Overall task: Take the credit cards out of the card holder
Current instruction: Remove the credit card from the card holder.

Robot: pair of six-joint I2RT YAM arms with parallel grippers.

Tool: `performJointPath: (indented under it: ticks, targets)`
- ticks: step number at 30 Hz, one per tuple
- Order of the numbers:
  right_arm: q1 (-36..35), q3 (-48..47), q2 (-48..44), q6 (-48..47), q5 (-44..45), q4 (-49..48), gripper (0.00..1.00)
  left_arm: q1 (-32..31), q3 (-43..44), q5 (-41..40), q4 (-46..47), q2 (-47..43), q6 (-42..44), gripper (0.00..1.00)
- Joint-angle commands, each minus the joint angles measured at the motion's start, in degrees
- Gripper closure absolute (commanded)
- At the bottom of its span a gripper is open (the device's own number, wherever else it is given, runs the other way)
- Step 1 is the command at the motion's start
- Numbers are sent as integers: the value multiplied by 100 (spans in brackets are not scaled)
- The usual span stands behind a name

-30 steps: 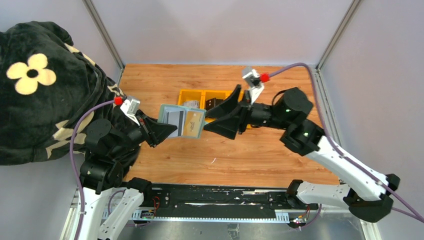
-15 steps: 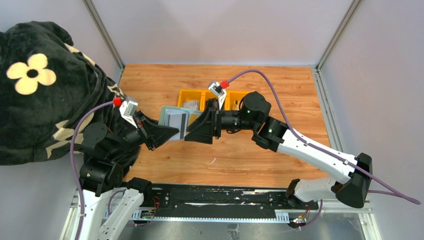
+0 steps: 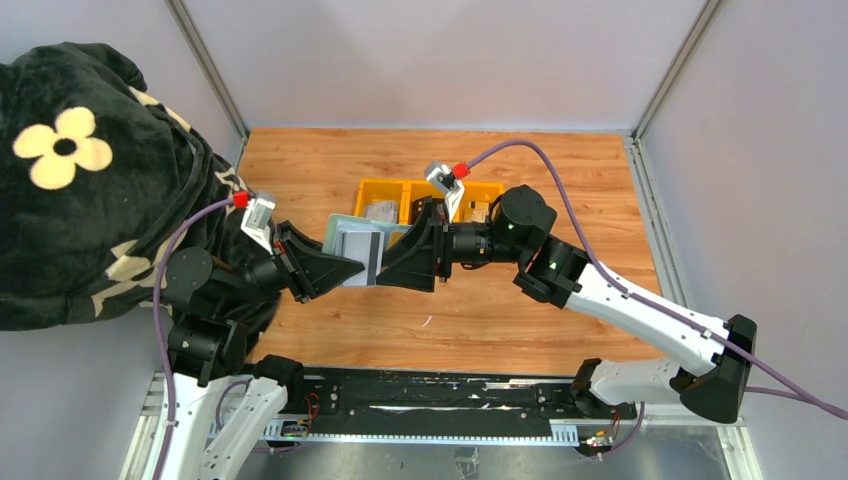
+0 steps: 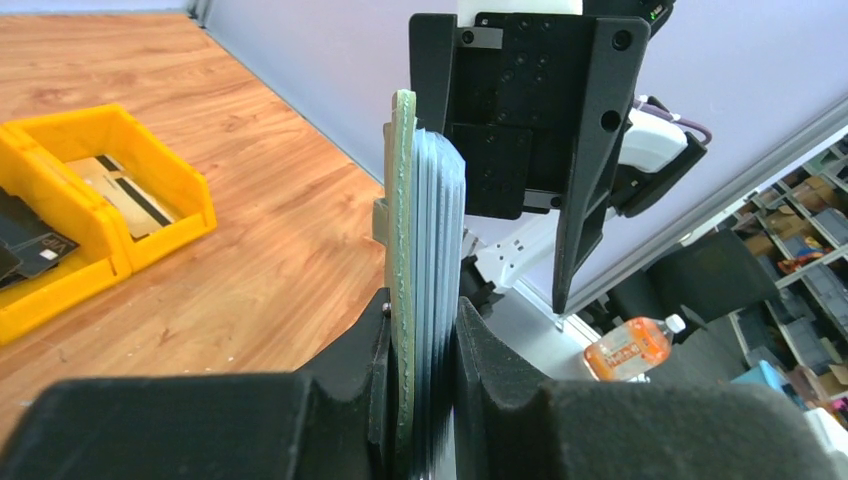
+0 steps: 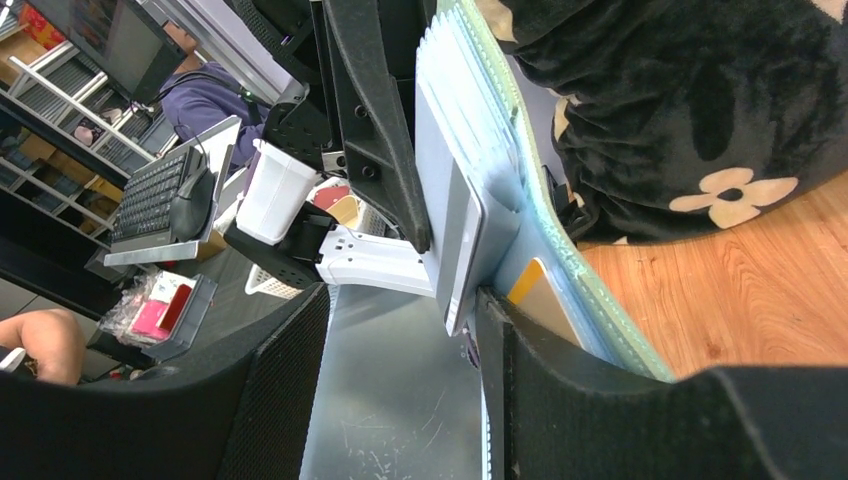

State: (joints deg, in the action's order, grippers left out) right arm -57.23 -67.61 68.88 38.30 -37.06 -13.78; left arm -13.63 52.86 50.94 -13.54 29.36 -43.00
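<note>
Your left hand pinches the green card holder on edge, raised above the tabletop, left of its middle. Your right hand is spread around a grey card standing out of the holder, with one finger touching it. Toward the far edge, the yellow tray holds a tan card in its end compartment and a black card in the next.

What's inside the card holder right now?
A grey card sits in the clear pockets of the holder, with the corner of a tan card showing nearby. The right tool and the stacked pockets hide any others.
</note>
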Motion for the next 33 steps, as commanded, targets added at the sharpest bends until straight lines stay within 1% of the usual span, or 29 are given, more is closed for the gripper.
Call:
performJointPath:
  ticks: [1,3,5,6,8,11,16,20,22,28,33]
  targets:
    - [28,44,113,-87,218,-89,43,-35,40,644,586,-62,-403,100]
    - [24,-14,208,-26,285,-128,50,-35,31,636,583,-62,-406,100]
    - [28,-20,276,106,315,-254,61,-35,31,605,527,-70,-356,99]
    - [26,-5,321,210,332,-359,66,-35,35,576,446,-79,-284,96]
    - [26,51,376,431,318,-614,81,-35,4,556,420,-101,-262,88]
    - [28,181,394,738,178,-1026,99,-35,-72,573,510,-123,-349,82]
    - [27,407,225,851,-15,-1255,100,-35,-163,661,815,-112,-671,79]
    - [28,609,92,900,-137,-1337,100,-35,-215,712,995,-85,-902,70]
    - [28,697,21,890,-190,-1341,100,-34,-202,715,1023,-80,-971,69]
    - [41,910,-285,714,-127,-1133,100,-35,-80,702,1003,-81,-1006,71]
    - [45,955,-459,611,-97,-991,100,-35,1,643,951,-67,-986,78]
